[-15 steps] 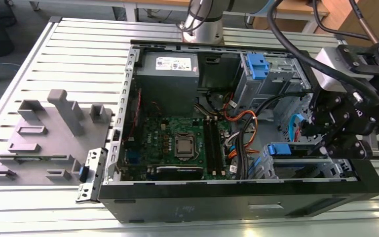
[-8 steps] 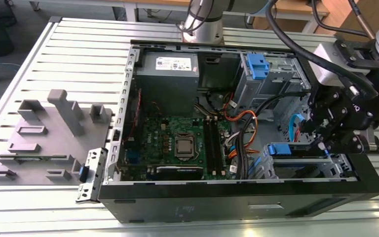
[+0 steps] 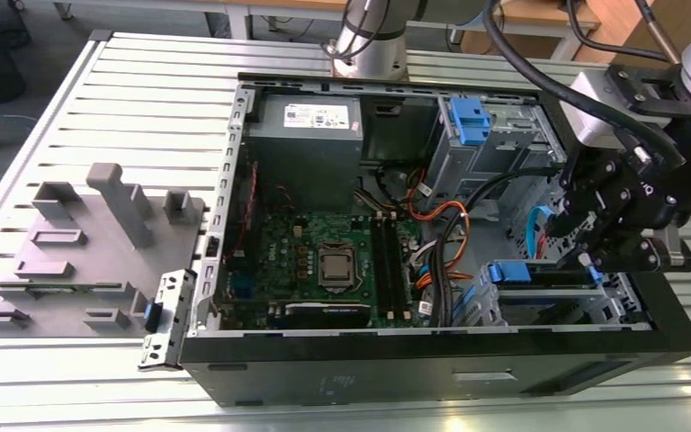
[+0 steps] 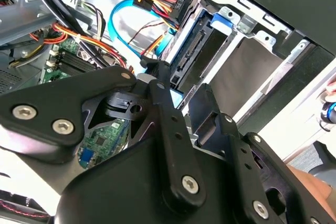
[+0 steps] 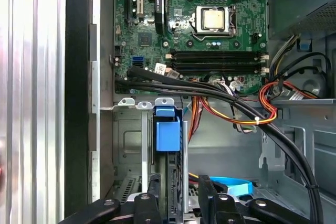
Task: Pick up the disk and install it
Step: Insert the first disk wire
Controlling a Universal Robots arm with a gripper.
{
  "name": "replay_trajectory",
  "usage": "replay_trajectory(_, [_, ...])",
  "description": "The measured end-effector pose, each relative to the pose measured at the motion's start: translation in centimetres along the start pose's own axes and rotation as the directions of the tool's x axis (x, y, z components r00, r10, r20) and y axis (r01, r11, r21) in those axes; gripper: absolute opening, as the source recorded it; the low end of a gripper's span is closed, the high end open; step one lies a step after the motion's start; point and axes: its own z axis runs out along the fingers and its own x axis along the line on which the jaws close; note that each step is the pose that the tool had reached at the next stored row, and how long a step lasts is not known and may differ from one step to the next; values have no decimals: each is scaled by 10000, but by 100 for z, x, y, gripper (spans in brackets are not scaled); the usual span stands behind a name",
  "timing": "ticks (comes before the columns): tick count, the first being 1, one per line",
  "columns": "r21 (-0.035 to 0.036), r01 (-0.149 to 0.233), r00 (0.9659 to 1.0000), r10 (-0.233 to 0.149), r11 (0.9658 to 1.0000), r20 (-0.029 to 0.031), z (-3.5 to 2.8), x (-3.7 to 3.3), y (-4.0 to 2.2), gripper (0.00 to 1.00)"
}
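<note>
The disk (image 3: 525,273) sits edge-on in the lower drive bay of the open computer case (image 3: 442,360), at the exterior view's right, with its blue end tab facing the motherboard. In the first wrist view the disk (image 5: 168,135) stands in its slot, blue tab outermost. In the second wrist view the disk (image 4: 197,51) shows its connector edge and blue side rails. My black gripper (image 3: 597,256) hangs over the disk's far end. Its fingers (image 5: 206,195) straddle that end with a small gap on one side, so the gripper (image 5: 178,190) looks open.
A grey power-supply box (image 3: 309,121) sits at the case's back. A tall blue clip (image 3: 468,121) stands in the upper bay. Orange and black cables (image 3: 442,238) and a blue data cable (image 4: 121,19) run close to the bay. A grey fixture (image 3: 94,252) lies outside the case.
</note>
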Motion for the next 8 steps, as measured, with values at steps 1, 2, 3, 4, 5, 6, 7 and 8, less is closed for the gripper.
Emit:
replay_trajectory(1, [0,0,10000,0,10000,0,-10,-1,0,42])
replay_trajectory(2, [0,0,10000,0,10000,2,-24,-2,1,42])
replay_trajectory(3, [0,0,10000,0,10000,1,-39,-2,1,42])
replay_trajectory(4, [0,0,10000,0,10000,1,-53,-3,2,42])
replay_trajectory(5, [0,0,10000,0,10000,1,-65,-3,2,42])
replay_trajectory(6, [0,0,10000,0,10000,1,-75,-3,3,42])
replay_trajectory(7, [0,0,10000,0,10000,3,-77,-3,3,42])
replay_trajectory(8, [0,-1,10000,1,10000,5,-77,-4,3,42])
